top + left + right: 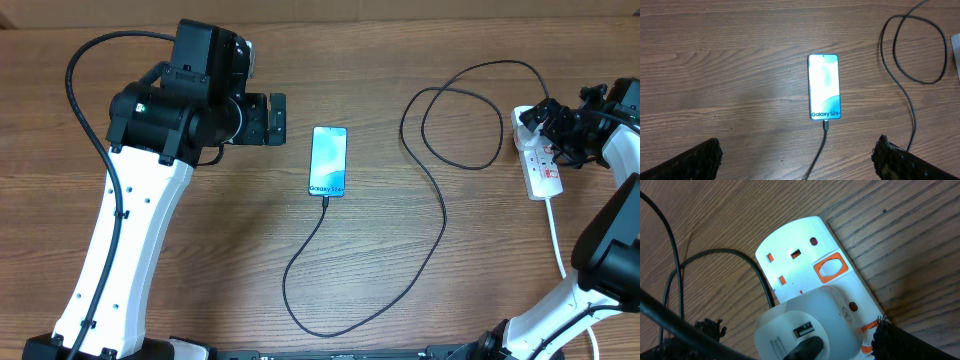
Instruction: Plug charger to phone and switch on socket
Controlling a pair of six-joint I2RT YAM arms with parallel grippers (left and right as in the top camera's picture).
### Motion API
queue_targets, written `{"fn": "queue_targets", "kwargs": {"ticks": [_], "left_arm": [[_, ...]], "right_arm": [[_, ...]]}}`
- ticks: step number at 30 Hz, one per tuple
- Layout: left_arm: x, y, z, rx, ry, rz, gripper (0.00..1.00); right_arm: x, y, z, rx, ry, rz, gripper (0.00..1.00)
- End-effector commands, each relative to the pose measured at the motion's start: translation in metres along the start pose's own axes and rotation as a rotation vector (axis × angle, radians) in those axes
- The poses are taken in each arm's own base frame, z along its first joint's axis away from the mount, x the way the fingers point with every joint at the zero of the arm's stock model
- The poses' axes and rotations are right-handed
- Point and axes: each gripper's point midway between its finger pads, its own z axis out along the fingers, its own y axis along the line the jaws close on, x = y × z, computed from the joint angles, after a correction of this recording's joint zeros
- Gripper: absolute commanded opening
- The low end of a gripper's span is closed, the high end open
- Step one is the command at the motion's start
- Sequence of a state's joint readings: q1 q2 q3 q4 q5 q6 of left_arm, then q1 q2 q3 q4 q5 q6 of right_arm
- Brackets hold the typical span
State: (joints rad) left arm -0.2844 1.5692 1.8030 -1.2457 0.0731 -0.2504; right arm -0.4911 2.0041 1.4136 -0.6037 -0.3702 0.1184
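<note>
Seen from above, the Galaxy S24 phone [328, 161] lies face up near the middle of the wooden table [230, 260], slightly toward the far edge. Its light blue screen is bright, and the lettered end points to the near edge. The thin black charger [444, 215] leaves that end, curves toward the near edge, then loops back up to the white socket [541, 168], which lies close to the right edge near the far right corner. The left gripper [277, 119] hovers just left of the phone, and the right gripper [556, 125] is over the socket's far end. In the left wrist view "Galaxy S24" reads along the screen's bottom, with the connector seated just below it. Both fingers [697, 160] stand wide apart and hold nothing. In the right wrist view a white adapter [807, 325] sits in the socket with a black lead in its face, beside an orange-rimmed rocker switch [830, 268]. The markings there are too small to read. The jaws are spread to either side of the adapter, not closed on it.
</note>
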Motion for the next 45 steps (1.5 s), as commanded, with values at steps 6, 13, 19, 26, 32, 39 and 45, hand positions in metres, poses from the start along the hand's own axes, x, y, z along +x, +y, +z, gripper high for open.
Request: {"fn": "queue_targets", "kwargs": {"ticks": [6, 13, 19, 26, 32, 39, 45], "left_arm": [[-0.002, 0.003, 0.001, -0.011, -0.002, 0.024, 1.0], [-0.002, 0.003, 0.001, -0.011, -0.002, 0.024, 1.0], [-0.002, 0.003, 0.001, -0.011, -0.002, 0.024, 1.0], [-0.002, 0.003, 0.001, -0.011, -0.002, 0.024, 1.0], [-0.002, 0.003, 0.001, -0.012, -0.001, 0.024, 1.0], [-0.002, 0.003, 0.001, -0.011, -0.002, 0.024, 1.0], [-0.002, 0.003, 0.001, -0.011, -0.002, 0.024, 1.0]], "right_arm": [[-0.001, 0.002, 0.002, -0.016, 0.004, -0.011, 1.0], [0.001, 0.004, 0.002, -0.029, 0.013, -0.01, 1.0], [0.004, 0.002, 0.005, -0.026, 0.022, -0.008, 1.0], [0.016, -0.004, 0.016, -0.024, 0.072, 0.014, 1.0], [0.026, 0.003, 0.024, -0.087, 0.118, 0.033, 1.0], [0.035, 0.011, 0.024, -0.108, 0.153, 0.029, 1.0], [0.044, 0.019, 0.026, -0.11, 0.184, 0.02, 1.0]]}}
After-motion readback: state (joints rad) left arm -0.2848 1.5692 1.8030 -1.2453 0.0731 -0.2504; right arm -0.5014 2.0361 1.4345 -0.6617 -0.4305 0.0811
